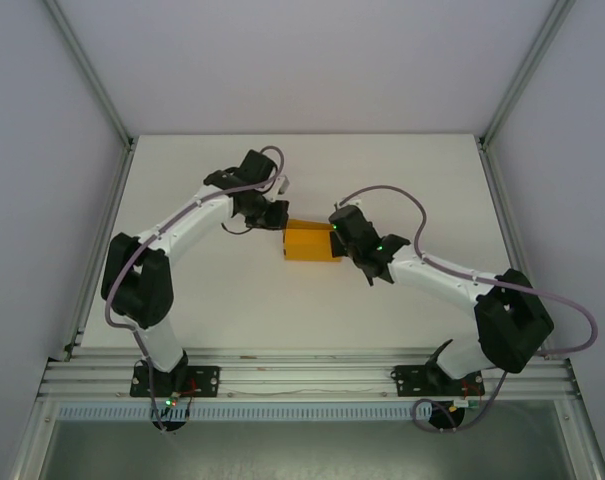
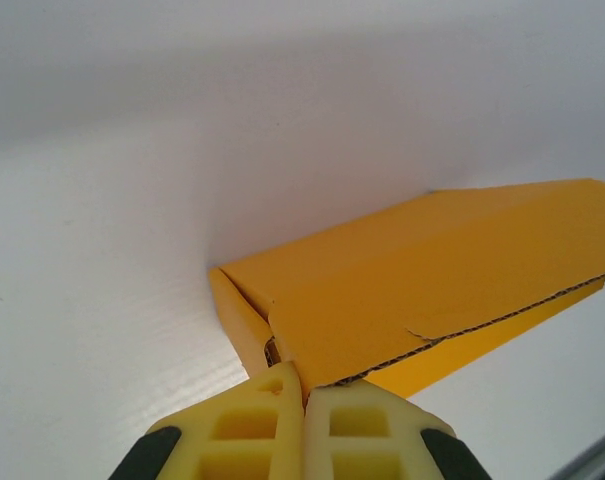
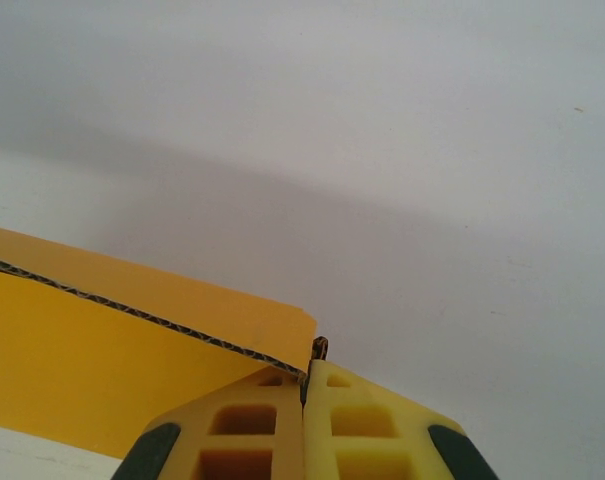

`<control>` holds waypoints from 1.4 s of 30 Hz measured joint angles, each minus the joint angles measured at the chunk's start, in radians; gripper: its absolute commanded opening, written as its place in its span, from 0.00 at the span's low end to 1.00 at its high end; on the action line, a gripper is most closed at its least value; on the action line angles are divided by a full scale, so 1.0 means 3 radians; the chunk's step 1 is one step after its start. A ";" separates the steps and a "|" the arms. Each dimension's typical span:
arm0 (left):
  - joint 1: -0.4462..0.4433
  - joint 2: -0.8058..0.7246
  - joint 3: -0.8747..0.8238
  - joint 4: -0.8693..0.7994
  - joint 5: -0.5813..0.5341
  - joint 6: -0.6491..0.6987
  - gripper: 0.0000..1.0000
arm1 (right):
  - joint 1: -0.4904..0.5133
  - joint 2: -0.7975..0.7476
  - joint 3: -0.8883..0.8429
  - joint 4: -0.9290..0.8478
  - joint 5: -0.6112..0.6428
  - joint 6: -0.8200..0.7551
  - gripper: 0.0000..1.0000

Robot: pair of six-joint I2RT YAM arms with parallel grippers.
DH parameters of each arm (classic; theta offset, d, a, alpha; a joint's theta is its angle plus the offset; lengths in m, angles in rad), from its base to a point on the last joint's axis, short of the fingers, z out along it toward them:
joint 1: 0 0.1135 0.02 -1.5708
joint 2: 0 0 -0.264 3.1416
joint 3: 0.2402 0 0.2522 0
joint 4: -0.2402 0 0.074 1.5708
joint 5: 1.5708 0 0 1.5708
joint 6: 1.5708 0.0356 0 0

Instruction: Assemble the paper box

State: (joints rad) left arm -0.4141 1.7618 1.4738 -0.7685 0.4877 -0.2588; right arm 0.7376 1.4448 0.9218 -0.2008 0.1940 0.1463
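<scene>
The paper box (image 1: 312, 245) is a small orange card box lying mid-table between my two arms. My left gripper (image 1: 280, 216) meets its far left corner. In the left wrist view the yellow fingertips (image 2: 282, 395) are pressed together and the left gripper (image 2: 303, 378) is shut on the corner of an orange flap (image 2: 432, 280) with a torn corrugated edge. My right gripper (image 1: 337, 240) is at the box's right end. In the right wrist view the right gripper (image 3: 307, 368) is shut on a thin card edge that pokes up between the tips, with the orange panel (image 3: 82, 360) to its left.
The white table (image 1: 282, 320) is closed in by pale walls at the back and both sides. An aluminium rail (image 1: 302, 378) carrying both arm bases runs along the near edge. Purple cables (image 1: 382, 190) loop over each arm.
</scene>
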 measured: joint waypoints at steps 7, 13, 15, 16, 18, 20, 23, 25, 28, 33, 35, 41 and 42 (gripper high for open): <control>0.0005 0.0070 0.0085 -0.0117 0.0070 -0.0057 0.00 | 0.0008 0.0006 0.0000 -0.0004 0.0057 0.0001 0.00; -0.0179 -0.0010 -0.0106 0.0121 -0.0352 -0.0084 0.00 | 0.0010 -0.0034 -0.0193 0.0268 0.0104 -0.0015 0.00; -0.0257 -0.0088 -0.0285 0.0248 -0.0477 -0.0108 0.00 | 0.0011 -0.0076 -0.0341 0.0460 0.0103 -0.0047 0.00; -0.0301 -0.0130 -0.0394 0.0313 -0.0534 -0.0118 0.00 | 0.0011 -0.0090 -0.0418 0.0570 0.0098 -0.0065 0.00; -0.0367 -0.0230 -0.0575 0.0482 -0.0621 -0.0142 0.00 | 0.0017 -0.0117 -0.0548 0.0768 0.0104 -0.0090 0.00; -0.0413 -0.0355 -0.0783 0.0674 -0.0674 -0.0187 0.00 | 0.0020 -0.0154 -0.0657 0.0933 0.0107 -0.0104 0.00; -0.0472 -0.0512 -0.1064 0.0969 -0.0715 -0.0249 0.00 | 0.0020 -0.0177 -0.0772 0.1124 0.0120 -0.0117 0.01; -0.0476 -0.0589 -0.1208 0.1152 -0.0722 -0.0284 0.00 | 0.0020 -0.0184 -0.0824 0.1221 0.0126 -0.0114 0.08; -0.0476 -0.0603 -0.1253 0.1254 -0.0731 -0.0306 0.00 | 0.0019 -0.0206 -0.0829 0.1203 0.0121 -0.0076 0.27; -0.0497 -0.0581 -0.1251 0.1329 -0.0777 -0.0303 0.00 | 0.0031 -0.0425 -0.0796 0.0837 -0.0036 0.0014 0.60; -0.0515 -0.0573 -0.1251 0.1354 -0.0782 -0.0294 0.00 | 0.0042 -0.0549 -0.0774 0.0708 -0.0095 0.0051 0.66; -0.0519 -0.0571 -0.1251 0.1381 -0.0781 -0.0268 0.00 | -0.0019 -0.0743 -0.0615 0.0646 -0.0251 0.0142 0.68; -0.0520 -0.0571 -0.1251 0.1382 -0.0781 -0.0268 0.00 | -0.0057 -0.0729 -0.0563 0.0643 -0.0268 0.0168 0.67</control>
State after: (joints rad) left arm -0.5701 1.5906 1.0985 -0.3538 0.2535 -0.3393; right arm 0.7204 1.2263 0.7528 -0.0078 0.1135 0.1967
